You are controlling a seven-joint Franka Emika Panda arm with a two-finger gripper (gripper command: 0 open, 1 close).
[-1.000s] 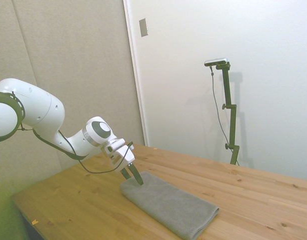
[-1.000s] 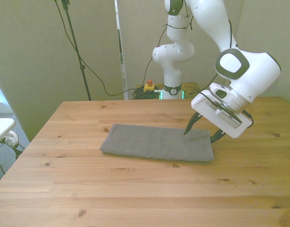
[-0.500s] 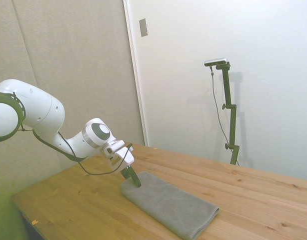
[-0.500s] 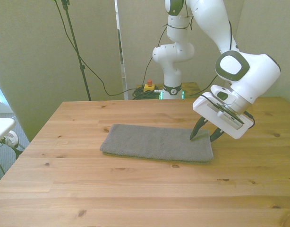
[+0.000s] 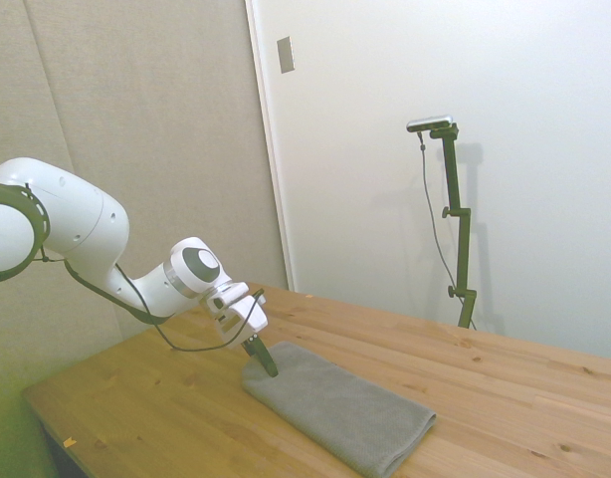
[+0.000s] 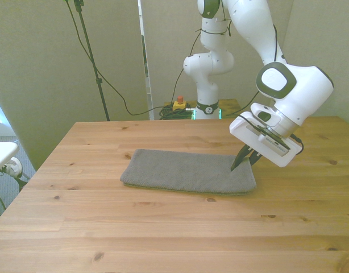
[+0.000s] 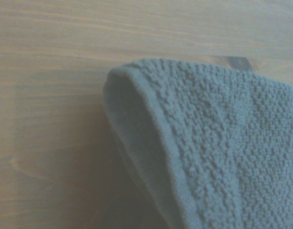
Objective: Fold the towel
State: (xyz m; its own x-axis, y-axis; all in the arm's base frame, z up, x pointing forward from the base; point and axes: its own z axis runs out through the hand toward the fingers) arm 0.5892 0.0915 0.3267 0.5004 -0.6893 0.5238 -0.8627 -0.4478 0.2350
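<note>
my gripper [image 6: 245,161]: jaws nearly together, pinching the towel [image 6: 186,171] at its corner, right of centre in the front view | towel: flat on wooden table [image 6: 163,227] | judged soft, thick, limp; hold hemmed corner

Glossy white arm [image 6: 288,85], grey joint rings, looping black cable [image 5: 186,344].

Wooden table [image 6: 163,227], a small red-and-yellow object [image 6: 178,103], perhaps a stop button, among cables behind it

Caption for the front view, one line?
Gripper pinching the grey towel's corner on the wooden table.
</note>
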